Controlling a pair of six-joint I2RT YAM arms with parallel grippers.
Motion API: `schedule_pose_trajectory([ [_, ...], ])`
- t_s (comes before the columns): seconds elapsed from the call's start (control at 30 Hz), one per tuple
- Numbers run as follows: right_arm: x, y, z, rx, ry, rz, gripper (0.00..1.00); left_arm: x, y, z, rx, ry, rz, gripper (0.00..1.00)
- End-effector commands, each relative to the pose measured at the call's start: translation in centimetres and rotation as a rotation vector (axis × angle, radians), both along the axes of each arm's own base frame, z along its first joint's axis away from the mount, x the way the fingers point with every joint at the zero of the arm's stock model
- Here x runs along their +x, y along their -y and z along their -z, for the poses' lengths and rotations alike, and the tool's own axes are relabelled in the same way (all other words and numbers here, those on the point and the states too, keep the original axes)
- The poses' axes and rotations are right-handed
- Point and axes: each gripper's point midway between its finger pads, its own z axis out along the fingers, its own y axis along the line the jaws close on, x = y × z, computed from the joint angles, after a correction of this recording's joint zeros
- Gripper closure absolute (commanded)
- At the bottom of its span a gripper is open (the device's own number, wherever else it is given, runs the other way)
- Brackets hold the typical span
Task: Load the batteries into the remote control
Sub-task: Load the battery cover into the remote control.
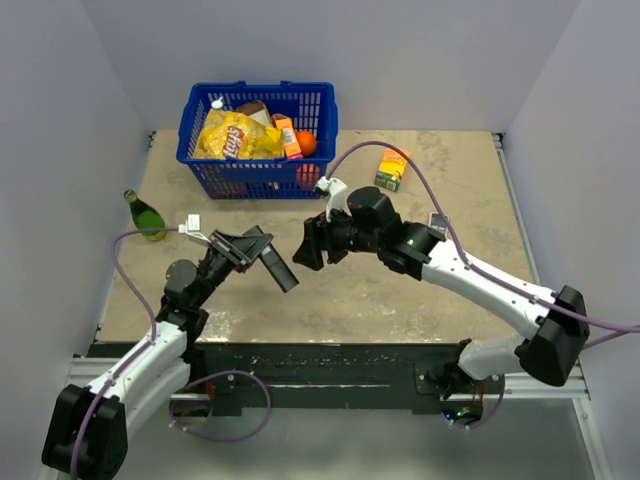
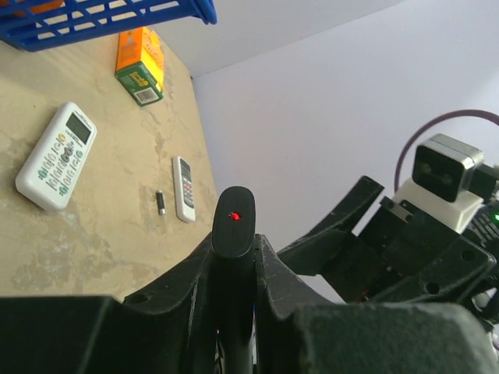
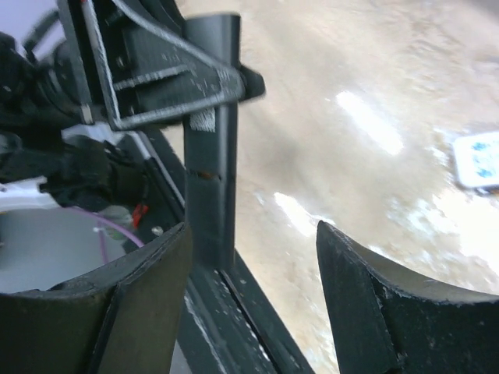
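Note:
My left gripper (image 1: pixel 250 248) is shut on the slim black remote control (image 1: pixel 280 268) and holds it above the table. In the left wrist view the remote (image 2: pixel 234 222) stands up between the fingers (image 2: pixel 281 265), a red light at its tip. My right gripper (image 1: pixel 308 250) is open and empty, close to the right of the remote. In the right wrist view the remote (image 3: pixel 210 156) stands just beside the left finger (image 3: pixel 148 288), not gripped. One battery (image 2: pixel 161 202) lies on the table next to a small white remote (image 2: pixel 184 188). Other batteries are out of view.
A white remote with a screen (image 2: pixel 56 156) lies on the table. A blue basket (image 1: pixel 258 135) of groceries stands at the back, an orange juice box (image 1: pixel 391 168) to its right, and a green bottle (image 1: pixel 145 215) at the left edge. White walls enclose the table.

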Motion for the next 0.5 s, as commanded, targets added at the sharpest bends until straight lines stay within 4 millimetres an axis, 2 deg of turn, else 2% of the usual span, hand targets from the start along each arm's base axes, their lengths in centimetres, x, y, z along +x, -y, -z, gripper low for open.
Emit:
schedule_pose_trajectory([
  [0.0, -0.3, 2.4, -0.9, -0.128, 0.106, 0.073, 0.32, 0.9, -0.7, -2.3, 0.043, 0.069, -0.053, 1.0],
  [0.03, -1.1, 2.1, -1.2, -0.143, 0.12, 0.069, 0.33, 1.1, -0.8, -1.7, 0.061, 0.046, -0.061, 1.0],
  [0.07, -1.6, 2.4, -0.6, -0.187, 0.114, 0.076, 0.33, 1.3, -0.9, -2.0, 0.064, 0.05, -0.074, 1.0],
  [0.1, -1.4, 2.6, -0.6, -0.22, 0.136, 0.106, 0.33, 1.4, -1.0, -2.1, 0.069, 0.049, -0.079, 1.0],
  [0.13, -2.3, 1.8, -0.7, -0.233, 0.148, 0.087, 0.33, 1.5, -1.1, -1.8, 0.082, 0.032, -0.086, 1.0],
  [0.23, -3.2, 1.5, -0.5, -0.295, 0.173, 0.083, 0.34, 1.7, -1.3, -1.5, 0.113, 0.017, -0.099, 1.0],
  [0.37, -3.6, 1.4, 0.6, -0.354, 0.164, 0.073, 0.38, 1.7, -1.5, -2.4, 0.133, 0.038, -0.113, 1.0],
  [0.47, -4.1, 0.6, 0.2, -0.333, 0.168, 0.058, 0.39, 1.6, -1.8, -2.6, 0.141, 0.044, -0.126, 1.0],
])
